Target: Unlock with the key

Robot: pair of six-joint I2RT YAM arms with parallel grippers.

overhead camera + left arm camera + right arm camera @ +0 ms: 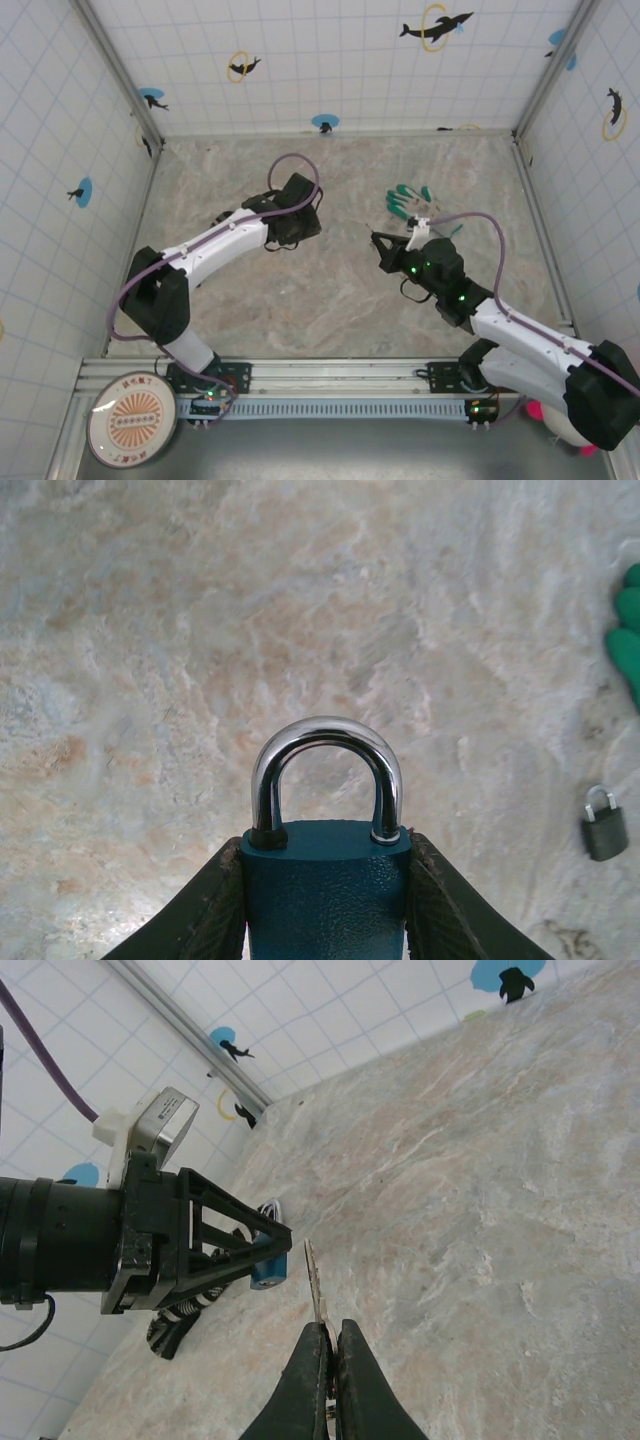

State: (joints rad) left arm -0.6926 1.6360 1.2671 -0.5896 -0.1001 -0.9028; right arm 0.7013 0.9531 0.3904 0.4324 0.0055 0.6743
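— Any writing to read here?
— Just some on the round white disc [131, 424] at the lower left of the overhead view: red printed characters around a dotted red emblem, too small to make out.

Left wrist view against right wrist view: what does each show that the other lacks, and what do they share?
Left wrist, not right: the chrome shackle seated closed, a small dark padlock lying on the table, a green item at the right edge. Right wrist, not left: the key pinched in the shut right pincer, pointing toward the lock, plus the tiled wall. Shared: the blue padlock clamped in the left pincer, and the marbled table.
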